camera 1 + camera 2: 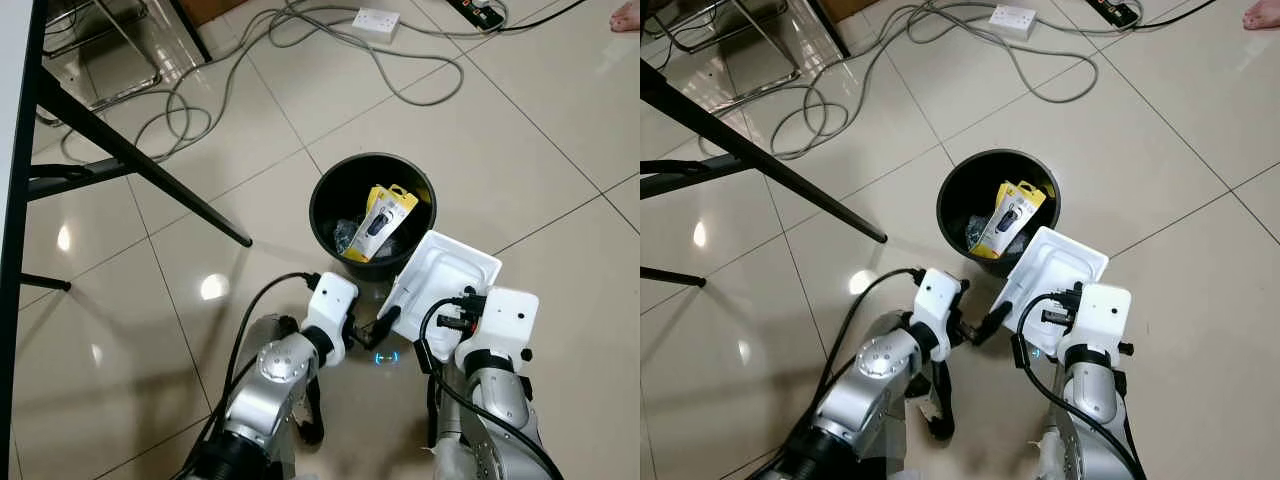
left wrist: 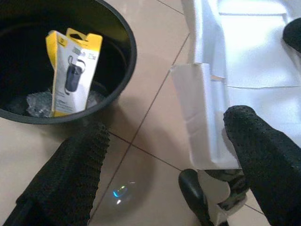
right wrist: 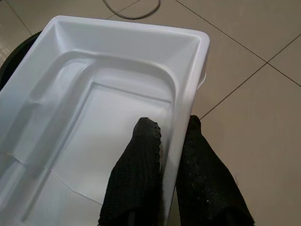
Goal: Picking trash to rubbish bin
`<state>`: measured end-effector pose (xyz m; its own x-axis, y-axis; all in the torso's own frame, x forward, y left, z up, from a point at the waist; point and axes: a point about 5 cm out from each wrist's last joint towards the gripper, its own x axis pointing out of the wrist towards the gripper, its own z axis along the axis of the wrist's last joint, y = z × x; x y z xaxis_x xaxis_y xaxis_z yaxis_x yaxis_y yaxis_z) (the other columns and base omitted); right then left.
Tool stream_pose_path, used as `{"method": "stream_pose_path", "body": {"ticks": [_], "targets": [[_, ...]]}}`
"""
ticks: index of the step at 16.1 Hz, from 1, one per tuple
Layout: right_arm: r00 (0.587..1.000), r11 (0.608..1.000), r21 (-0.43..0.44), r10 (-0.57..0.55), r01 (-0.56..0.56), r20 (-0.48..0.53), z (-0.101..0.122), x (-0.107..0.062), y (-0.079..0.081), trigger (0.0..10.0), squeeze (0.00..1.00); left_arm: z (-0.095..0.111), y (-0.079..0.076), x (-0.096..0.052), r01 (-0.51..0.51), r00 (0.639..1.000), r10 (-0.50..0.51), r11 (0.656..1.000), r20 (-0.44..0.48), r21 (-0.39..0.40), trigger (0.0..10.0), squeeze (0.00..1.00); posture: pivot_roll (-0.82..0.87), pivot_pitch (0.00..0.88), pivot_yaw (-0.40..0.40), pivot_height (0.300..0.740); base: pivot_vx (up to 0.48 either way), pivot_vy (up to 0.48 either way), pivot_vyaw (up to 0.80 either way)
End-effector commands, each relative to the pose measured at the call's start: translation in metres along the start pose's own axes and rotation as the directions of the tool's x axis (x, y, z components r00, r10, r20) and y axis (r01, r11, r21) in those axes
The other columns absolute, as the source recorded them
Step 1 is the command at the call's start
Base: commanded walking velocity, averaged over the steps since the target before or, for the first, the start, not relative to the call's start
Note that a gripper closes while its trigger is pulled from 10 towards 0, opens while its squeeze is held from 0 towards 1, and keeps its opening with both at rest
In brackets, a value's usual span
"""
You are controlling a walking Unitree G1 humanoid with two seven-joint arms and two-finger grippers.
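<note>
A black round rubbish bin (image 1: 322, 215) stands on the tiled floor in front of me, with a yellow packaged item (image 1: 382, 222) and crumpled clear plastic inside. A white plastic tray (image 1: 440, 275) tilts over the bin's near right rim. My right gripper (image 3: 171, 129) is shut on the tray's rim, one finger inside and one outside. My left gripper (image 2: 167, 132) is open at the tray's lower left corner (image 2: 197, 113), and that corner lies between its fingers (image 2: 84, 155). In the left eye view the left gripper (image 1: 385, 325) reaches in from the left.
Black slanted table legs (image 1: 150, 170) cross the floor at left. Grey cables (image 1: 200, 110) and a white power strip (image 1: 377, 20) lie beyond the bin. A person's foot (image 1: 625, 15) is at the far right. A metal rack (image 1: 100, 50) stands at the far left.
</note>
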<state>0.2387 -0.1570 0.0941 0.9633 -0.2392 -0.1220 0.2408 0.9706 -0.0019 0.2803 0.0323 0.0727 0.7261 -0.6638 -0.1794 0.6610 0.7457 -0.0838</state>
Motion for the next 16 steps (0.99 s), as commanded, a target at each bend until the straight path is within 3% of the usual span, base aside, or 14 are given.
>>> {"method": "stream_pose_path", "body": {"ticks": [1, 4, 8, 16], "targets": [[1.0, 1.0, 0.0, -0.009, 0.009, -0.016, -0.002, -0.004, -0.001, 10.0, 0.0, -0.013, 0.007, -0.01, -0.031, 0.999, 0.03, 0.999, -0.04, -0.021, 10.0, 0.0, -0.09, 0.428, 0.227, 0.59, 0.0, 0.0, 0.0], [1.0, 1.0, -0.003, 0.002, -0.002, -0.004, -0.001, 0.001, -0.002, 10.0, 0.0, -0.023, 0.023, -0.026, -0.061, 0.996, 0.06, 0.998, -0.062, -0.01, 10.0, 0.0, -0.08, 0.388, 0.212, 0.59, 0.0, 0.0, 0.0], [0.999, 1.0, 0.0, 0.027, -0.027, 0.031, 0.008, 0.015, 0.0, 10.0, 0.0, -0.029, 0.031, -0.038, -0.089, 0.994, 0.088, 0.996, -0.07, -0.015, 10.0, 0.0, -0.07, 0.338, 0.184, 0.59, 0.0, 0.0, 0.0], [0.997, 0.998, -0.019, 0.057, -0.056, 0.059, 0.013, 0.032, -0.002, 10.0, 0.0, -0.026, 0.036, -0.035, -0.128, 0.991, 0.127, 0.992, -0.049, -0.017, 10.0, 0.0, -0.07, 0.241, 0.142, 0.663, 0.0, 0.0, 0.0]]}}
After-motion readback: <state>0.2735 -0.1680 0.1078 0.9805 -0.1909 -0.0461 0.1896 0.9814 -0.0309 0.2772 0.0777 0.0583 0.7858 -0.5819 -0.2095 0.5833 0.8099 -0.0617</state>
